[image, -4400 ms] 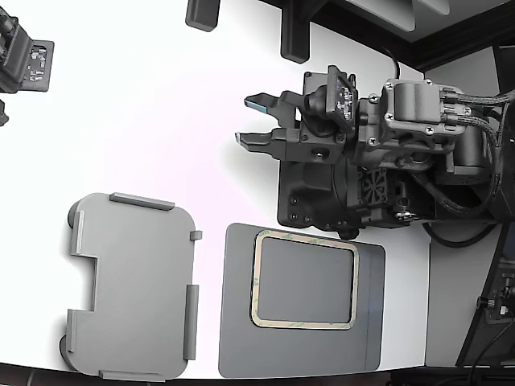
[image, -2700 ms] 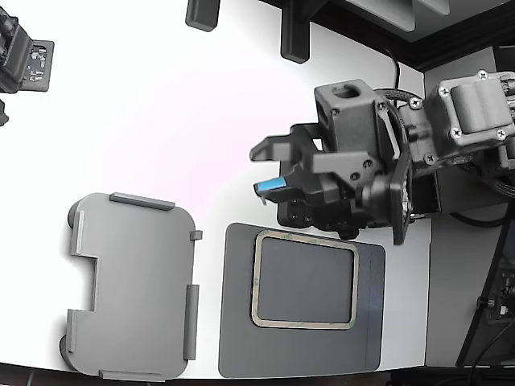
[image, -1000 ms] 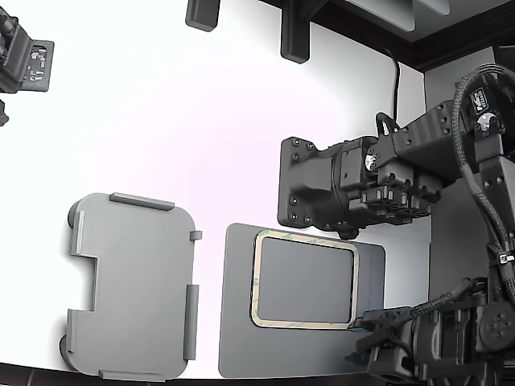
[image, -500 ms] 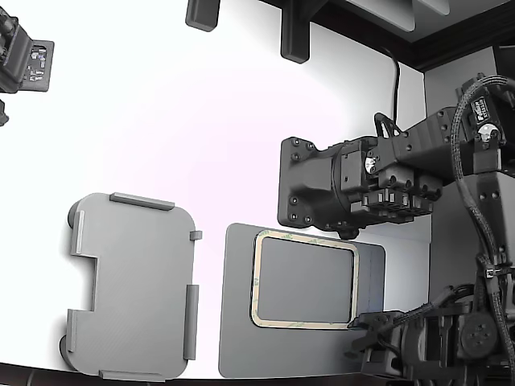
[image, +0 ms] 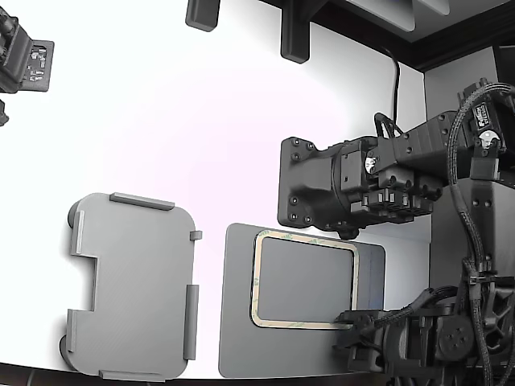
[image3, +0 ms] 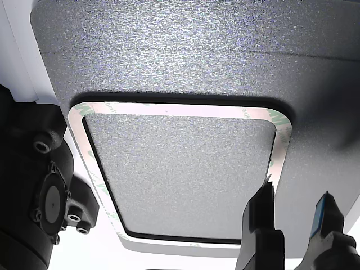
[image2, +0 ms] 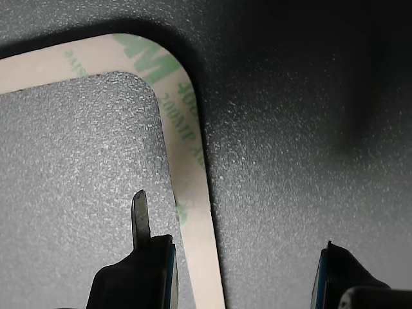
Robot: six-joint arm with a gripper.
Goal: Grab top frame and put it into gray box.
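wrist view: the gripper [image2: 241, 267] hangs close over the mat [image2: 302, 148], its 2 fingers well apart with one side strip of the frame [image2: 183, 151] running between them. one finger [image2: 138, 264], ending in a thin blade tip, sits over the frame's open centre just beside the strip's inner edge; the other stands over bare mat outside it. nothing is held, and whether the tip touches the mat cannot be told. green printing runs along the beige strip near the rounded corner.

other view: the frame [image3: 185, 109] lies flat on the mat [image3: 185, 45], all 4 sides in sight, and the gripper [image3: 295, 216] straddles its side strip at about 4 o'clock of the ring. blue pads line the inner faces of the fingers.

exterior view: the frame [image: 304, 236] rests on the mat [image: 237, 305] at the picture's 6 o'clock, with the gripper [image: 352, 320] low at the ring's 4 o'clock corner, coming in from the dark arm at the picture's 4 o'clock. the box [image: 133, 285] sits on the white table [image: 161, 112] at the mat's 9 o'clock, just beside it and apart. a black mount [image: 310, 193] stands at the frame's 12 o'clock.
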